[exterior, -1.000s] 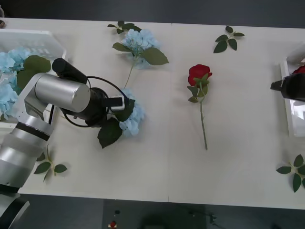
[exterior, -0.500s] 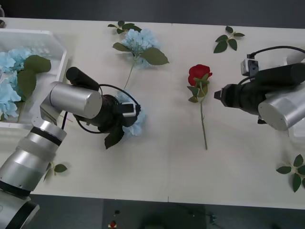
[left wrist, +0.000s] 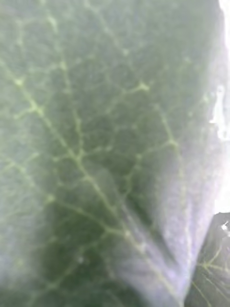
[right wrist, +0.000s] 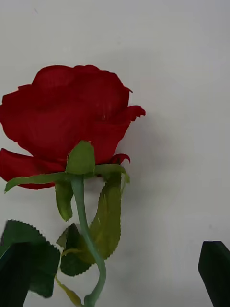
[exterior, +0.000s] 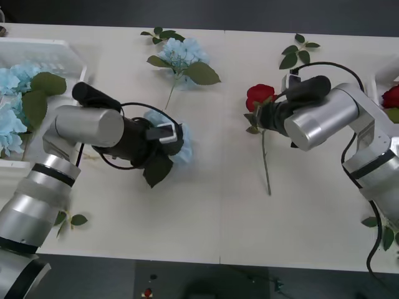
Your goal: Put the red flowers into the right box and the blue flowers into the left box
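- Currently both arms work mid-tabletop: my left gripper (exterior: 169, 138) sits on a blue flower (exterior: 182, 149), its fingers hidden by a leaf (left wrist: 96, 144), so I cannot tell their state.
- My right gripper (right wrist: 115, 276) hangs open and empty astride the red rose (right wrist: 67, 115) stem; next I judge it should close there, then carry it to the right box (exterior: 378, 81) at the tabletop's right edge.

Two red roses (exterior: 260, 95) (exterior: 391, 96), four blue flower clusters (exterior: 182, 53) (exterior: 181, 144) (exterior: 12, 78) (exterior: 9, 128), two white boxes (exterior: 59, 53) (exterior: 378, 84), and four loose leaf sprigs (exterior: 298, 51) (exterior: 159, 34) (exterior: 67, 218) (exterior: 386, 227).
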`<state>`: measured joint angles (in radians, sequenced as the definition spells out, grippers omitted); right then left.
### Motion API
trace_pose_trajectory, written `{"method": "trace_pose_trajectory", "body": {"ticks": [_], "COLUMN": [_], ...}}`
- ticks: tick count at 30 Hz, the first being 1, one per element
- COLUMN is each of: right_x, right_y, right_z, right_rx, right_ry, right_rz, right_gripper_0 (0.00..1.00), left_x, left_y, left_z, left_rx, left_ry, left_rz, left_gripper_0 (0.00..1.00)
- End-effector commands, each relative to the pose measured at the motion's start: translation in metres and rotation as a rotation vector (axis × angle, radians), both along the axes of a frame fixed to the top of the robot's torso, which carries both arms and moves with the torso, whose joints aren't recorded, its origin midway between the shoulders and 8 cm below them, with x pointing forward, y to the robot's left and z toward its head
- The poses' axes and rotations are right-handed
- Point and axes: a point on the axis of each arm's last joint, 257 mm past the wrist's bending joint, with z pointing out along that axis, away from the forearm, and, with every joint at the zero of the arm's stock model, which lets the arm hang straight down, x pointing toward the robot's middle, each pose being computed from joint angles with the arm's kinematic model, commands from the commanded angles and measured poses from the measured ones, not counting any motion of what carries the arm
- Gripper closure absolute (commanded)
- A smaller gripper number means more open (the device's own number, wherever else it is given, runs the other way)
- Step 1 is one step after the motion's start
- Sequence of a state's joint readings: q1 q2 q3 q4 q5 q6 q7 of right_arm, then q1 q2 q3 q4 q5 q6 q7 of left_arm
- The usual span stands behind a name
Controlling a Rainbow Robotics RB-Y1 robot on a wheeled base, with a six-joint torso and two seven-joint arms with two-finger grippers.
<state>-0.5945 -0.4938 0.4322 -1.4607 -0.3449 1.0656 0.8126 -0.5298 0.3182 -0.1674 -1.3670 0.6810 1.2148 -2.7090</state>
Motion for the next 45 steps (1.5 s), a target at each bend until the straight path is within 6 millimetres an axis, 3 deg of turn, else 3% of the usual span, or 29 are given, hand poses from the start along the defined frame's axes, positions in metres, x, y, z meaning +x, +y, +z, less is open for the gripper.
{"method": "trace_pose_trajectory", "body": {"ticks": [1,6,10,12,13,14,21,27,32,38,44,45], "right_x": [0.019,0.031,0.034,0.035,0.034,0.034,0.036,0.035,0.036,0.036,0.03,0.028], "right_y": [0.015,0.024,0.025,0.024,0.024,0.024,0.025,0.024,0.017,-0.02,-0.083,-0.103], "right_z": [0.01,0.004,0.001,0.001,0.0,0.0,0.002,0.001,0.003,0.031,0.071,0.081], "right_rx": [0.047,0.063,0.063,0.062,0.063,0.063,0.061,0.058,0.047,-0.026,-0.111,-0.131], "right_ry": [-0.03,-0.033,-0.035,-0.036,-0.034,-0.034,-0.041,-0.042,-0.043,-0.06,-0.055,-0.05], "right_rz": [-0.025,-0.034,-0.036,-0.037,-0.037,-0.037,-0.032,-0.031,-0.029,-0.025,0.012,0.016], "right_gripper_0": [0.0,0.0,0.03,0.69,0.97,1.0,1.0,1.0,1.0,1.0,1.0,1.0], "left_x": [0.015,0.027,0.042,0.051,0.056,0.059,0.066,0.053,0.023,-0.02,-0.046,-0.049], "left_y": [0.021,0.018,0.038,0.061,0.076,0.087,0.164,0.215,0.253,0.272,0.296,0.301], "left_z": [0.045,0.116,0.176,0.203,0.215,0.224,0.26,0.255,0.251,0.267,0.273,0.272], "left_rx": [-0.18,-0.43,-0.589,-0.645,-0.67,-0.683,-0.875,-0.912,-0.872,-0.858,-0.829,-0.83], "left_ry": [-0.024,-0.074,-0.172,-0.233,-0.269,-0.292,-0.177,-0.111,-0.147,-0.159,-0.192,-0.193], "left_rz": [0.067,0.078,0.114,0.154,0.182,0.2,0.508,0.702,0.794,0.854,0.937,0.949], "left_gripper_0": [1.0,1.0,1.0,1.0,1.0,1.0,1.0,1.0,1.0,1.0,1.0,1.0]}}
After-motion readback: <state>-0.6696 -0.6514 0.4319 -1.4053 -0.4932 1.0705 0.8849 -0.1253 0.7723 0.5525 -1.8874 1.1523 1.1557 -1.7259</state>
